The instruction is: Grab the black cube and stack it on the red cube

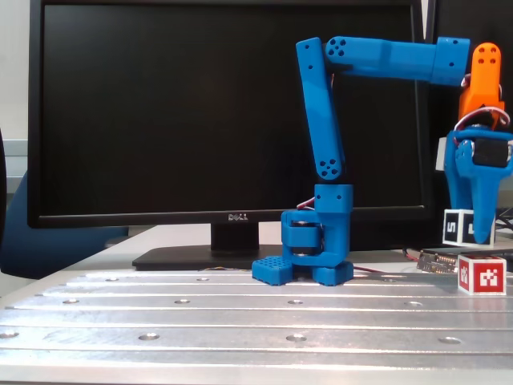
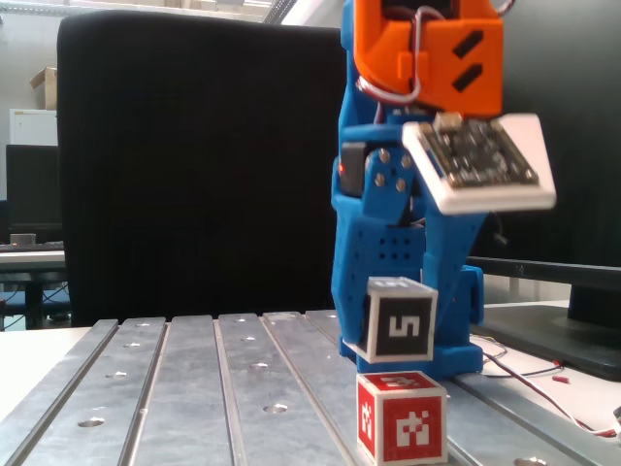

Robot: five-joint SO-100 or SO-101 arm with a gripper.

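The black cube (image 1: 458,226) with a white "5" hangs in my blue gripper (image 1: 474,233) at the far right of a fixed view, off the table. The red cube (image 1: 482,275) sits on the metal table just below and to the right of it. In the other fixed view the black cube (image 2: 398,320) is slightly tilted, directly above the red cube (image 2: 403,417), with a small gap between them. The gripper (image 2: 412,311) comes down from above and is shut on the black cube; its fingertips are partly hidden behind the cube.
The arm's blue base (image 1: 309,257) stands mid-table on the grooved metal plate (image 1: 200,321). A Dell monitor (image 1: 224,112) fills the back. A small connector and wires (image 1: 429,261) lie left of the red cube. A black chair back (image 2: 194,165) stands behind.
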